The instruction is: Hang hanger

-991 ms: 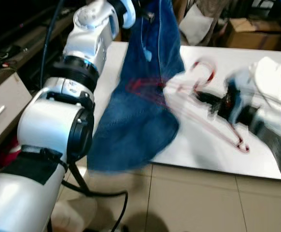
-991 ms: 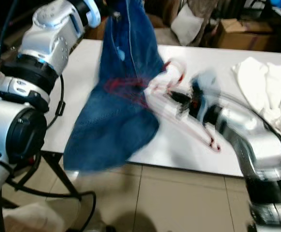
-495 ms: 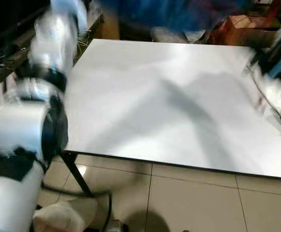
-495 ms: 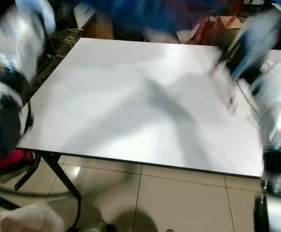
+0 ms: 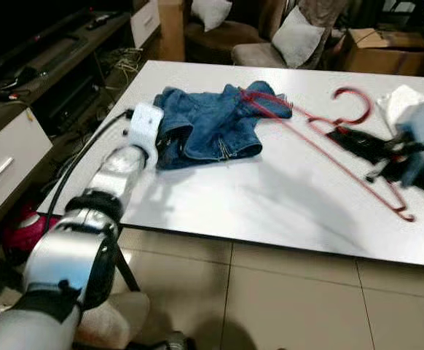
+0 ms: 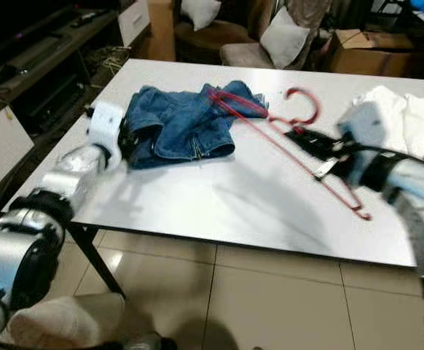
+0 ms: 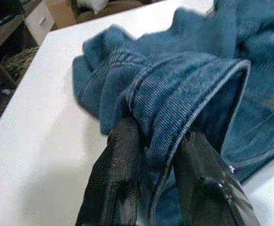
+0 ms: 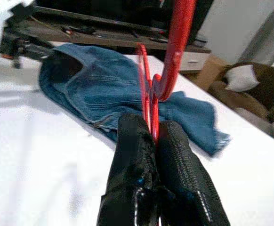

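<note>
A crumpled pair of blue jeans (image 5: 212,127) lies on the white table (image 5: 234,208). My left gripper (image 5: 165,142) is at the heap's left edge, shut on a denim fold (image 7: 174,108) pinched between its two fingers (image 7: 123,155). A red wire hanger (image 5: 328,135) is held above the table, one end over the denim and its hook (image 5: 354,106) pointing to the far side. My right gripper (image 6: 301,135) is shut on the hanger's neck (image 8: 172,52), just below the hook, low over the table.
A white cloth (image 6: 409,120) is piled at the table's right edge. Behind the table stand a cardboard box (image 5: 379,51) and a chair with grey cushions (image 5: 296,36). A low cabinet (image 5: 8,160) runs along the left. Tiled floor (image 5: 292,299) lies below the near edge.
A second ago the jeans hung in the air from my raised left gripper, with the hanger at them. Now the jeans lie on the table, the hanger is held above it, and both arms are low. The camera stayed still.
</note>
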Controlling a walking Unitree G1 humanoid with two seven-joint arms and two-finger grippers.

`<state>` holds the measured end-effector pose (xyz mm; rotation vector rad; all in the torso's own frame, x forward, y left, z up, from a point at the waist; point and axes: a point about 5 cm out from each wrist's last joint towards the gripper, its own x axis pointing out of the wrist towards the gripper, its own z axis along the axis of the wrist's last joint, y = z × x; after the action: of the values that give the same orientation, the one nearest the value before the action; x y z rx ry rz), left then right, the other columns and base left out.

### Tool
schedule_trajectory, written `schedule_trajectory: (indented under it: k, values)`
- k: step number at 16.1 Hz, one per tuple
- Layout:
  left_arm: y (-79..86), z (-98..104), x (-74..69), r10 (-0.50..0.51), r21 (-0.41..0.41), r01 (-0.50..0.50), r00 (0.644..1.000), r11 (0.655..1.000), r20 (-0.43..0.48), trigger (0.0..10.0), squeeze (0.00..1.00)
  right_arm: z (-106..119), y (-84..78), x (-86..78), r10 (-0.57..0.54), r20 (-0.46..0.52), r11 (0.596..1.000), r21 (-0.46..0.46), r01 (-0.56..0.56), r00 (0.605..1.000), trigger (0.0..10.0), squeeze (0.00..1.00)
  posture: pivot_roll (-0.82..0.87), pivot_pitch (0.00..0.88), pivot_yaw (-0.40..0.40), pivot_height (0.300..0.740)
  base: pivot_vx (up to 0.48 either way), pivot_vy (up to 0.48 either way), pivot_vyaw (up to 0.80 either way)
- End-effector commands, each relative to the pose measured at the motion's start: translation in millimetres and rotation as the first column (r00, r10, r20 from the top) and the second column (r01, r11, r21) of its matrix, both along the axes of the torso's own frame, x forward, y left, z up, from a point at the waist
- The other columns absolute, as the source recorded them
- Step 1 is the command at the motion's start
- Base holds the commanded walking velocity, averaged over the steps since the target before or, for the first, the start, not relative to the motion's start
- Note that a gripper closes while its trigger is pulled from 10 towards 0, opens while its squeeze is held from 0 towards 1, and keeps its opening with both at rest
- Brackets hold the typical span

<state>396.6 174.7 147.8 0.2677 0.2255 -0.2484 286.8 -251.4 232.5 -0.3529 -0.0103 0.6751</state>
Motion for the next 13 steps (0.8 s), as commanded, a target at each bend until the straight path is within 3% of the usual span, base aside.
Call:
schedule_trajectory:
  k: [1, 3, 4, 5, 6, 8, 9, 10, 11, 13]
  values:
    - [8.5, 6.1, 0.3, -0.014, 0.059, 0.013, 1.000, 0.998, 0.014, 10.0, 0.00, 8.9, 1.1, -3.3, 0.006, 0.032, 1.000, -0.010, -0.006, 0.999, 10.0, 0.00, -0.10, 0.000, 0.086, 0.740, 0.000, 0.000, 0.00]
    - [34.8, -12.3, -10.2, 0.031, 0.181, -0.018, 0.997, 0.983, -0.070, 10.0, 0.00, 7.5, 4.8, -6.6, 0.000, 0.033, 1.000, 0.000, 0.000, 0.999, 10.0, 0.00, -0.09, 0.000, 0.080, 0.740, 0.000, 0.000, 0.00]
    - [45.9, -18.1, -14.8, 0.049, 0.215, -0.026, 0.993, 0.976, -0.103, 10.0, 0.00, 3.5, 8.7, -8.1, 0.008, 0.019, 1.000, 0.006, -0.008, 1.000, 10.0, 0.00, -0.09, 0.000, 0.076, 0.740, 0.000, 0.000, 0.00]
    - [49.4, -20.2, -16.8, 0.048, 0.199, -0.023, 0.991, 0.980, -0.124, 10.0, 0.00, 1.6, 9.9, -8.8, 0.011, 0.013, 1.000, 0.006, -0.011, 1.000, 10.0, 0.00, -0.09, 0.000, 0.072, 0.740, 0.000, 0.000, 0.00]
    - [54.4, -21.2, -19.1, 0.044, 0.175, -0.018, 0.989, 0.984, -0.144, 10.0, 1.00, -0.9, 11.7, -9.1, 0.010, 0.005, 1.000, 0.010, -0.010, 1.000, 10.0, 0.00, -0.08, 0.000, 0.072, 0.740, 0.000, 0.000, 0.00]
    - [71.0, -30.6, -34.3, -0.082, 0.188, 0.132, 0.964, 0.973, -0.252, 10.0, 1.00, -8.4, 16.4, -5.9, -0.053, -0.009, 0.997, 0.052, 0.054, 0.999, 10.0, 0.00, -0.08, 0.000, 0.070, 0.740, 0.000, 0.000, 0.00]
    - [70.0, -32.0, -43.4, -0.227, 0.163, 0.283, 0.928, 0.945, -0.295, 10.0, 1.00, -10.4, 18.1, -5.8, -0.079, -0.021, 0.994, 0.069, 0.080, 0.997, 10.0, 0.00, -0.08, 0.000, 0.067, 0.740, 0.000, 0.000, 0.00]
    - [66.0, -29.1, -53.0, -0.366, 0.147, 0.424, 0.879, 0.894, -0.305, 10.0, 1.00, -11.7, 19.3, -6.5, -0.099, -0.039, 0.991, 0.089, 0.102, 0.994, 10.0, 0.00, -0.08, 0.000, 0.061, 0.740, 0.000, 0.000, 0.00]
    - [64.6, -21.5, -59.1, -0.432, 0.160, 0.485, 0.858, 0.860, -0.277, 10.0, 1.00, -12.9, 18.8, -6.6, -0.140, -0.057, 0.986, 0.088, 0.144, 0.989, 10.0, 0.00, -0.07, 0.000, 0.054, 0.740, 0.000, 0.000, 0.00]
    - [52.6, 11.3, -71.8, -0.539, 0.087, 0.557, 0.825, 0.826, -0.170, 10.0, 1.00, -9.7, 19.4, -6.4, -0.243, -0.048, 0.966, 0.078, 0.246, 0.969, 10.0, 0.00, -0.07, 0.000, 0.051, 0.740, 0.000, 0.000, 0.00]
